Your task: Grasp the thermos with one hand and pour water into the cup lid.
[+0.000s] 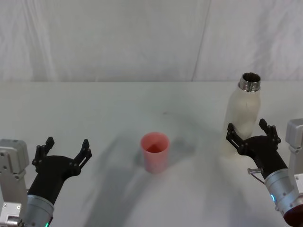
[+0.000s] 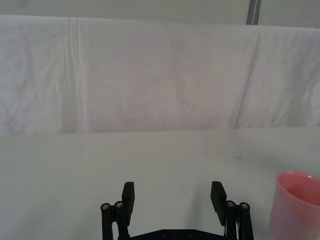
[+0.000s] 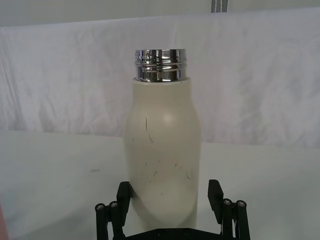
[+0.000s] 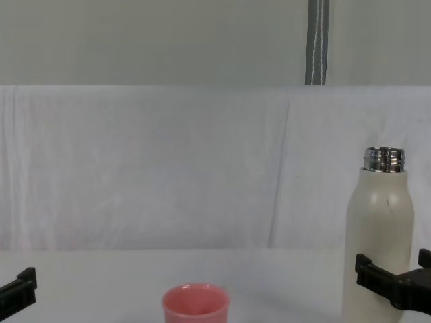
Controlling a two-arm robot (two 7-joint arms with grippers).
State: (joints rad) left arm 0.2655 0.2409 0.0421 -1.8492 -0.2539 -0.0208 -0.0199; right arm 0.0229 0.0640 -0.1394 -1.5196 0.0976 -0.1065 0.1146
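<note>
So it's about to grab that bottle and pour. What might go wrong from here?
Three risks, as I judge it:
1. The right gripper straddles the thermos low on its body with jaws open; a low grip on a tall bottle may let it tip or slip.
2. Its steel neck is uncapped, so a knock could spill water.
3. The cup is small and stands well apart, so the pour may miss.

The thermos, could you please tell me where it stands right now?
In the head view the thermos stands upright on the robot's right, between the open right claw's fingers, right of the cup lid.
</note>
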